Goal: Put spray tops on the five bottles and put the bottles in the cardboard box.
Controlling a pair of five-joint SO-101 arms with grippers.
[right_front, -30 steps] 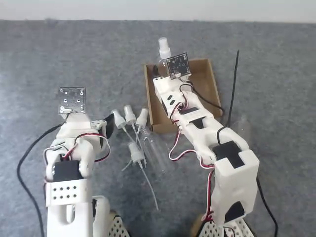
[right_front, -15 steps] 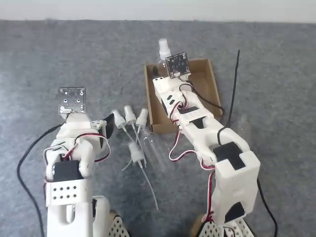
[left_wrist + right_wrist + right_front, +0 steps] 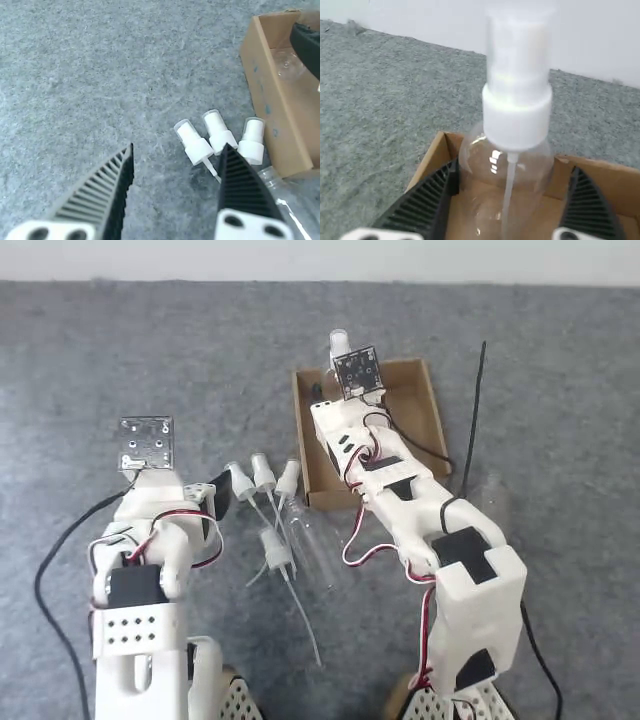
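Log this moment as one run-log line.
right gripper: open around upright capped bottle in cardboard box | left gripper: open near three loose spray tops

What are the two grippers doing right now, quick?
Left gripper: open, holding nothing.
Right gripper: around the bottle; open, not gripping it.

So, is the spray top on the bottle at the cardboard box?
On: the white spray top caps the neck of the upright bottle.
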